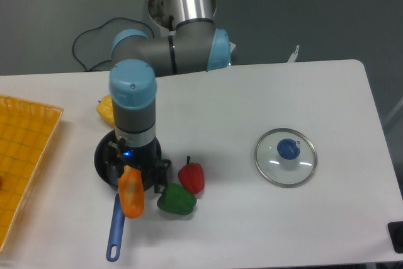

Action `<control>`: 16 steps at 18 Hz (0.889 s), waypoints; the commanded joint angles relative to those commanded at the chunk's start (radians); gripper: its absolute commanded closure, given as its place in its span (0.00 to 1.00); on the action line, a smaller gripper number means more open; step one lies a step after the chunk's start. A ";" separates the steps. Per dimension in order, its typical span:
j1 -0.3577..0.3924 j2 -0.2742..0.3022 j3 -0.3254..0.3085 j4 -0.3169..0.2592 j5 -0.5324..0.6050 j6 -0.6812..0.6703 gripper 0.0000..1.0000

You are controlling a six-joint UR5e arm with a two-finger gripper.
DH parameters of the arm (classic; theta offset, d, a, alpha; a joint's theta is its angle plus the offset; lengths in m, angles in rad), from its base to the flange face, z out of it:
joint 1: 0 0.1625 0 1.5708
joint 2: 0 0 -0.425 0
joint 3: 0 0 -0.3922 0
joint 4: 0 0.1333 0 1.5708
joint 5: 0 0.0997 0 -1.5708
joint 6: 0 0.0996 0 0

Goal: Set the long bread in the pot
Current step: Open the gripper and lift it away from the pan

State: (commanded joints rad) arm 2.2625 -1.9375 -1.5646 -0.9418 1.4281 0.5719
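Gripper (133,174) above orange-brown long bread (131,198)

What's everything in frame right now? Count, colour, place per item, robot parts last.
long bread: 1, orange-brown, below the wrist, over the pot's front edge and handle base
pot: 1, black with a blue handle pointing to the front edge, left of centre, mostly hidden by the wrist
red pepper: 1, red, just right of the pot
green pepper: 1, green, in front of the red pepper
yellow pepper: 1, yellow, behind the pot, partly hidden by the arm
glass lid: 1, clear with a blue knob, right half of the table
tray: 1, orange-yellow, left edge
table: 1, white
cable: 1, black, behind the table
gripper: 1, dark, over the pot; fingers open
arm: 1, silver-grey with light blue caps
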 joint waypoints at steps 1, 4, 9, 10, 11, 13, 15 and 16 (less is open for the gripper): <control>0.015 0.000 -0.003 -0.002 0.002 0.046 0.00; 0.066 0.012 -0.009 -0.040 0.002 0.161 0.00; 0.149 0.047 -0.005 -0.118 0.082 0.386 0.00; 0.166 0.057 -0.003 -0.130 0.103 0.457 0.00; 0.178 0.061 -0.003 -0.144 0.106 0.524 0.00; 0.201 0.071 0.008 -0.196 0.106 0.610 0.00; 0.212 0.080 0.027 -0.274 0.114 0.638 0.00; 0.222 0.083 0.031 -0.294 0.120 0.655 0.00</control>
State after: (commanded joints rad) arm 2.4849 -1.8546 -1.5340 -1.2362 1.5477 1.2270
